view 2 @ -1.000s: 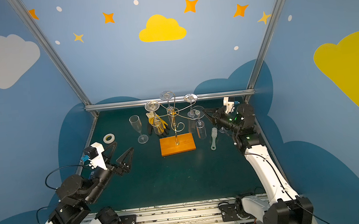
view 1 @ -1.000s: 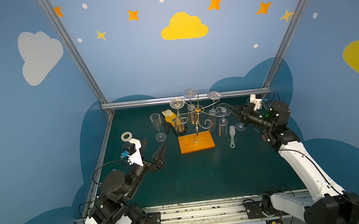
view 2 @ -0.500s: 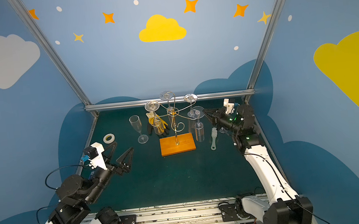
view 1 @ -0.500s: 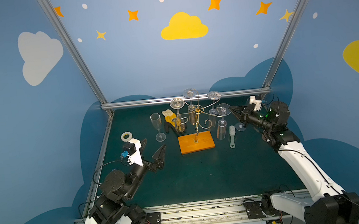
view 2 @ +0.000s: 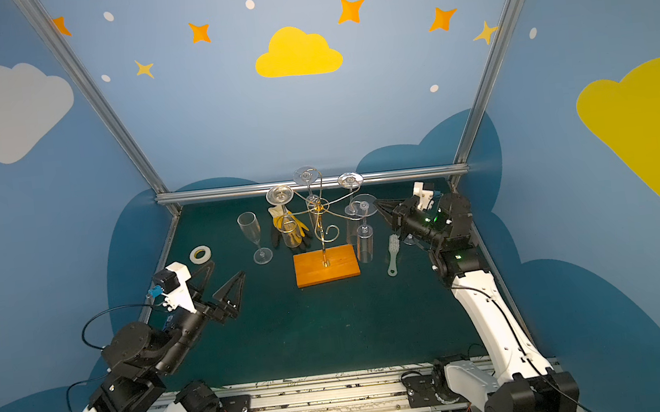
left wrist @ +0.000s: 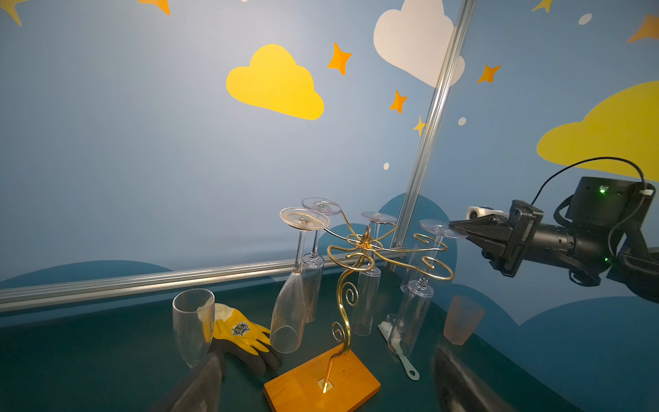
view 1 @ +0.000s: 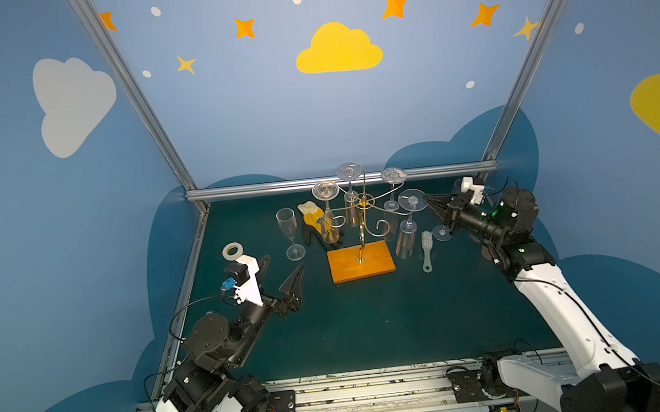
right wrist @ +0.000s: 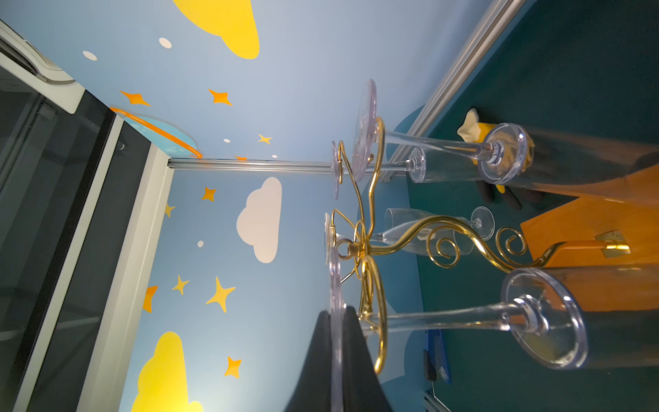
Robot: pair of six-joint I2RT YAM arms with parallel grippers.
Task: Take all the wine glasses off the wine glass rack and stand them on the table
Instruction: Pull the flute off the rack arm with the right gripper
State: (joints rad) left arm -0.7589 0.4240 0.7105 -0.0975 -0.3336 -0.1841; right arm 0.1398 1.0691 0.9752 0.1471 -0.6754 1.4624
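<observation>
- The left gripper [view 1: 283, 263] hangs low over the near left of the table [view 1: 374, 327], its jaws spread wide and holding nothing.
- Just beyond it, a tape roll [view 1: 232, 250] lies flat by the table's left edge.
- The rack [view 1: 361, 233] stands mid-table, with its gold post rising from an orange base [view 1: 376, 267].
- Left of the base stands an upright flute [view 1: 290, 232]. Right of the base lies a brush [view 1: 427, 249], handle toward the front.
- The glass [view 1: 405, 241] hangs upside down on the rack's right side, between the base and the brush in both top views. Its stem passes through the curl of a rack arm and its foot sits on top.
- The right gripper [view 1: 426, 199] reaches in level from the right, with its jaws pinched on the rim of that foot. In the right wrist view the thin disc sits clamped edge-on between the two black fingers [right wrist: 358, 342].
- A yellow and black glove [view 1: 312, 219] lies behind the flute, left of the rack.
- Three other glasses [view 1: 325, 190] hang upside down from the rack's left and rear arms. The left one tilts outward.
- A frosted cup [left wrist: 461, 319] stands on the table below the right gripper in the left wrist view.
</observation>
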